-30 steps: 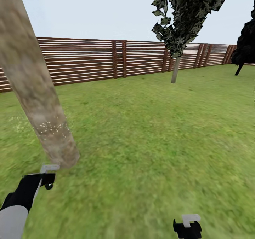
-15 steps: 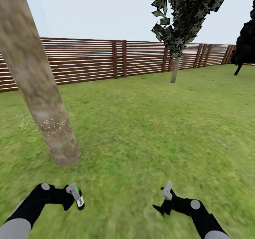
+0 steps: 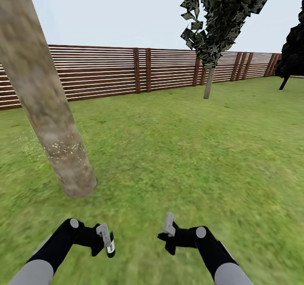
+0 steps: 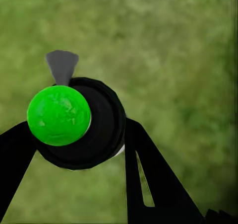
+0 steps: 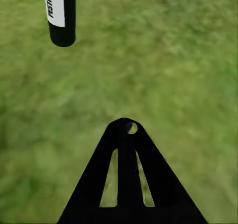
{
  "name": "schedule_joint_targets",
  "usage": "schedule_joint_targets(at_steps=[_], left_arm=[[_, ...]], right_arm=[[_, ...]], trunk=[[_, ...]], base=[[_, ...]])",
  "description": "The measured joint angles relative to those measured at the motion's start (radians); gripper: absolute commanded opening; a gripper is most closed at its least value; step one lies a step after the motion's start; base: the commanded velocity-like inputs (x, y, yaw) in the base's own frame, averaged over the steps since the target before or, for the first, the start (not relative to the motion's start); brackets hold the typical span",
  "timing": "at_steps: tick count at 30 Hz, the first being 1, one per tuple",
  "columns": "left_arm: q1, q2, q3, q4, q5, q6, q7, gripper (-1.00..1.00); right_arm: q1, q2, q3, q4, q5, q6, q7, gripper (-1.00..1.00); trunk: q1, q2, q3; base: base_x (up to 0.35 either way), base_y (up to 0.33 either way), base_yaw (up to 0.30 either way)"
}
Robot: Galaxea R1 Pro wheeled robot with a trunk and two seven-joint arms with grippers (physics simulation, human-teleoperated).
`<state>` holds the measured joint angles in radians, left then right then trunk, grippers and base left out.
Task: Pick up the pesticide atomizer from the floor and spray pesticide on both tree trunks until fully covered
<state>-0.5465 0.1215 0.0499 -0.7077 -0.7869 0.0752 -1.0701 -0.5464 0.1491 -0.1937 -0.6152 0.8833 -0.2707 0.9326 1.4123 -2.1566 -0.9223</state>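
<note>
Gripping one pesticide atomizer (image 3: 109, 245): left end effector (image 3: 105, 242); right end effector (image 3: 168, 233) pressed together; one trunk (image 3: 50, 120) near.

Green lawn (image 3: 181, 150) carries a thick mottled trunk (image 3: 50, 125); a slat fence (image 3: 109, 72) rings it.

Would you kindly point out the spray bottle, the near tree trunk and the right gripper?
spray bottle (image 3: 109, 245): head view, on its dark body below the grey nozzle.
near tree trunk (image 3: 50, 125): head view, mid-trunk on the mottled bark.
right gripper (image 3: 168, 231): head view, at its shut fingertips.
</note>
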Motion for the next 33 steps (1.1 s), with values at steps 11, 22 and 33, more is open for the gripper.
schedule_joint_targets(at_steps=[11,22,33], left_arm=[[0.008,-0.090,-0.102,0.001,0.001,-0.009,0.006,-1.00],[0.007,-0.133,-0.134,-0.001,0.002,-0.004,0.024,-1.00],[0.007,-0.149,-0.133,-0.001,-0.002,-0.004,0.079,-1.00]], right_arm=[[-0.016,0.024,0.038,-0.025,-0.005,0.000,0.045,-1.00],[-0.039,0.024,0.038,-0.025,-0.006,0.001,0.046,-1.00],[-0.049,0.024,0.039,-0.023,-0.009,0.002,0.050,-1.00]], trunk=[[0.000,0.000,0.000],[0.000,0.000,0.000],[0.000,0.000,0.000]], base=[[0.000,0.000,0.000],[0.000,0.000,0.000],[0.000,0.000,0.000]])
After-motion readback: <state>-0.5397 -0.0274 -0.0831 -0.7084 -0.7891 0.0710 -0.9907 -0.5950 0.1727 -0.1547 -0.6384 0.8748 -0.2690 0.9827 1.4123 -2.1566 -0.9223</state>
